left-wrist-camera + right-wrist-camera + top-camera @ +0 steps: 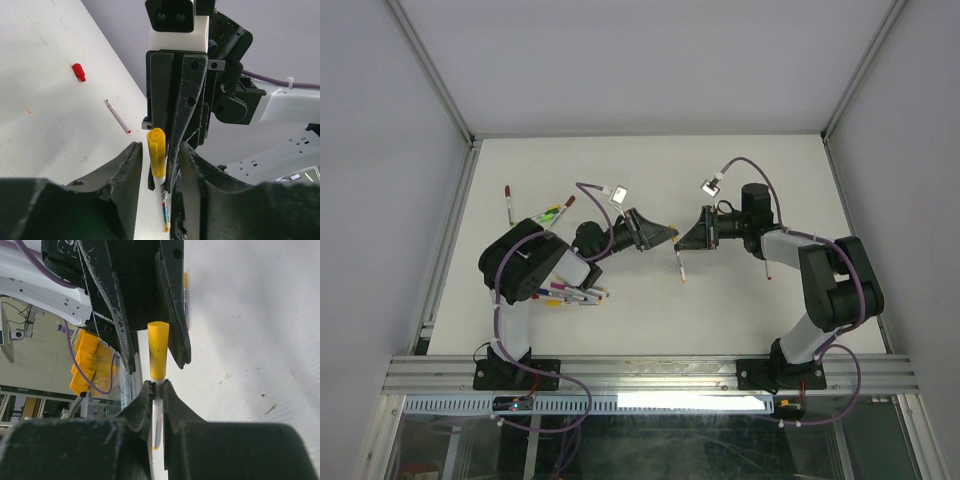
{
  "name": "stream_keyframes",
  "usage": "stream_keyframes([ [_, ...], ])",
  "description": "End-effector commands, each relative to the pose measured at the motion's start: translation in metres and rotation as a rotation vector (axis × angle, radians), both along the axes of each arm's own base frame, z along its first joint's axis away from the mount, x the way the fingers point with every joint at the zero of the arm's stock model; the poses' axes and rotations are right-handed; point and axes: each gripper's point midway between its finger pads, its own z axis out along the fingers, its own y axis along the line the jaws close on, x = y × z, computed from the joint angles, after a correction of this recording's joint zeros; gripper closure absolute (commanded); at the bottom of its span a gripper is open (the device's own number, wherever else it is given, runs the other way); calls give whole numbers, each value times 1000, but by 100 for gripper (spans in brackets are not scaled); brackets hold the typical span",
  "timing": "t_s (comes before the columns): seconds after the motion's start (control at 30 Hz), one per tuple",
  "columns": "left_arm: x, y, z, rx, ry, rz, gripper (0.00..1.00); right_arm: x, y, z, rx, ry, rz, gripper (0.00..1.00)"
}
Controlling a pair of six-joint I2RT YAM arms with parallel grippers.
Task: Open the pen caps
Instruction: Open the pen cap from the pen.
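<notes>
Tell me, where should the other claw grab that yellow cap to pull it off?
Pinch the yellow cap across its round sides, near mid-length, with the left gripper coming from the side. The cap juts free beyond the right gripper, which clamps the pen just past the cap's rim, so a straight pull along the pen should part them.
</notes>
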Motion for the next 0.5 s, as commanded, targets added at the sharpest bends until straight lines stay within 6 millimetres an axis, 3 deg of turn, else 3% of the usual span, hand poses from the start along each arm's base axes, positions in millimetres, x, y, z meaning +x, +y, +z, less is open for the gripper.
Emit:
stream_keyframes([
  [0.0, -8, -6, 43, -119, -169, -23, 70, -1, 3, 16, 29, -92, 33, 100],
  [0.13, -7, -6, 45, -122, -176, -17, 96, -1, 3, 15, 23, -96, 35, 100],
  [0.2, -6, -5, 48, -123, -183, -5, 100, 0, 3, 16, 18, -102, 38, 100],
  [0.37, -1, 5, 59, -136, -207, 77, 100, -4, 2, 17, 7, -133, 44, 55],
  [0.47, 3, 11, 67, -156, -216, 128, 100, -6, 4, 16, -10, -170, 40, 47],
])
